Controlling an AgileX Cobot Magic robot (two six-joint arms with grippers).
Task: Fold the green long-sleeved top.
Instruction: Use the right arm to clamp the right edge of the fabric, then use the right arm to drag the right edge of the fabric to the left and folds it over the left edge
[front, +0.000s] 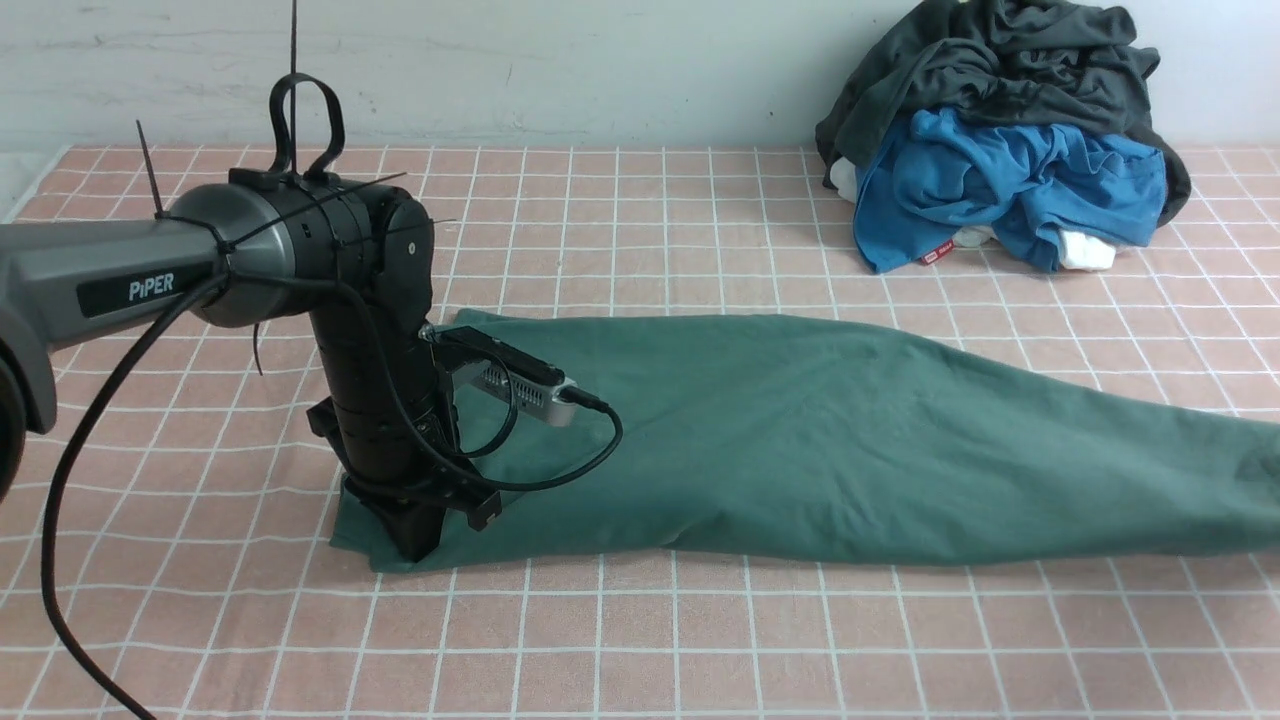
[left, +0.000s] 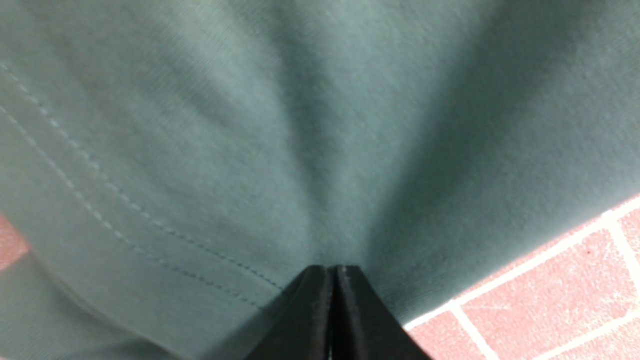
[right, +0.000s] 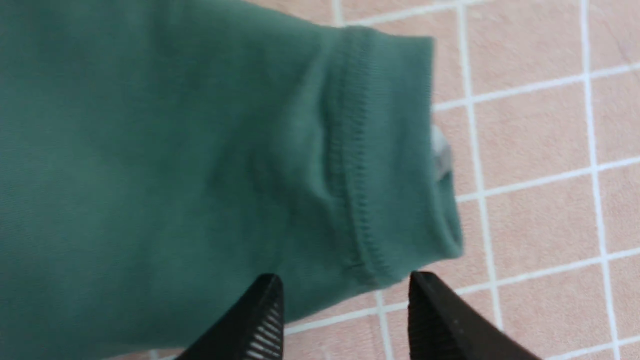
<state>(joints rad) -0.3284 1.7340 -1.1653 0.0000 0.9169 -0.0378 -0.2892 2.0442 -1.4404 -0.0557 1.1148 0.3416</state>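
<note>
Left gripper (front: 420, 535), jaws closed, rests on the green long-sleeved top (front: 800, 430) at its lower-left corner. The top stretches mid-frame across the tabletop (front: 700, 640). Right gripper (right: 342, 280) hangs open over a ribbed edge. The fold is starting, so next the right gripper should grasp the right end.

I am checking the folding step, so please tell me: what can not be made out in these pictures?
- Green top: its right end is cut off by the front view's edge.
- Right gripper: absent from the front view; only its open fingertips show, right wrist view.
- Small tag: blurred, half under the top, right wrist view.
- White cloth: mostly covered by the blue garment, front view.
</note>
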